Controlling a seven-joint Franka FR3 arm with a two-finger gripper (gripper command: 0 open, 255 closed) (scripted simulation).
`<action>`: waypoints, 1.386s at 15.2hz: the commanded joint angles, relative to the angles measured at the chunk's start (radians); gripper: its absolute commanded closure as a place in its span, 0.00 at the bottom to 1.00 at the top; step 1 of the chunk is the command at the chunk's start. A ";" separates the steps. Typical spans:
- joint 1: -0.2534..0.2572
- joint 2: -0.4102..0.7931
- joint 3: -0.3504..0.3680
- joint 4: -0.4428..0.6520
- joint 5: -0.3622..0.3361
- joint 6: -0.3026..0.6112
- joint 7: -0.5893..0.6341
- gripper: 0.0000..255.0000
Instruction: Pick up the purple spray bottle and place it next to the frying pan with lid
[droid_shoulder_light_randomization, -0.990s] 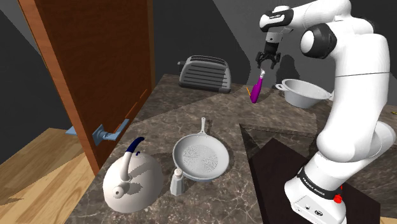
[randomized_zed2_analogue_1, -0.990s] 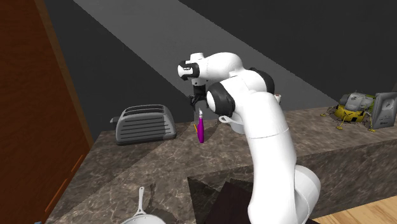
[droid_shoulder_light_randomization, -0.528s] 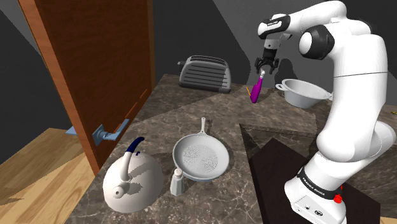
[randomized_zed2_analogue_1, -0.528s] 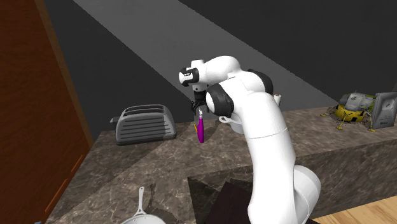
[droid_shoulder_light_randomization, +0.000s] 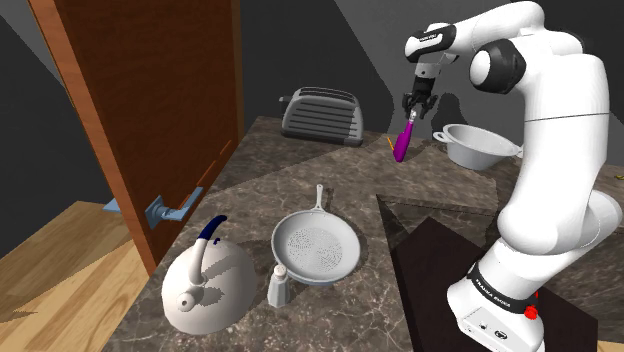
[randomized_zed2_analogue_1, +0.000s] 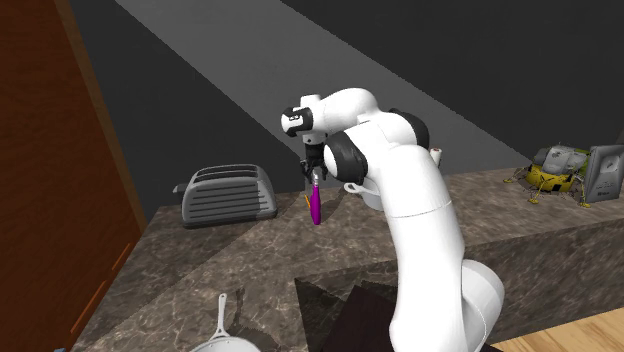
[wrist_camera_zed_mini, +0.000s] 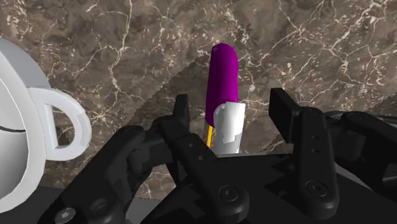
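Both fingers (wrist_camera_zed_mini: 181, 118) of the all-black gripper (wrist_camera_zed_mini: 230, 105) stand apart around the white cap (wrist_camera_zed_mini: 229, 124) of the slim purple spray bottle (wrist_camera_zed_mini: 222, 76), near the marble worktop's (droid_shoulder_light_randomization: 300, 170) far edge. It is probably light, slick and tippy, so clasp the neck.

We saw the white arm (droid_shoulder_light_randomization: 560, 150) standing up from its base (droid_shoulder_light_randomization: 495, 300), which lay at about 5 o'clock in the shoulder view. The arm went almost straight toward 12 o'clock. At the dark elbow joint (droid_shoulder_light_randomization: 497, 68) it was bent over toward 9 o'clock. The wrist (droid_shoulder_light_randomization: 432, 40) was angled downward, so the black gripper (droid_shoulder_light_randomization: 412, 110) pointed to about 6 o'clock. In the second exterior view it hung the same way below the wrist. In the wrist view we found its two fingers (wrist_camera_zed_mini: 180, 114) apart from each other, not meeting.
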 joint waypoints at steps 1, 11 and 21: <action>0.000 0.000 0.000 0.000 0.000 0.000 0.000 1.00; -0.002 -0.003 -0.001 0.023 -0.001 -0.025 0.000 1.00; -0.019 0.004 -0.004 0.169 -0.001 -0.164 0.001 1.00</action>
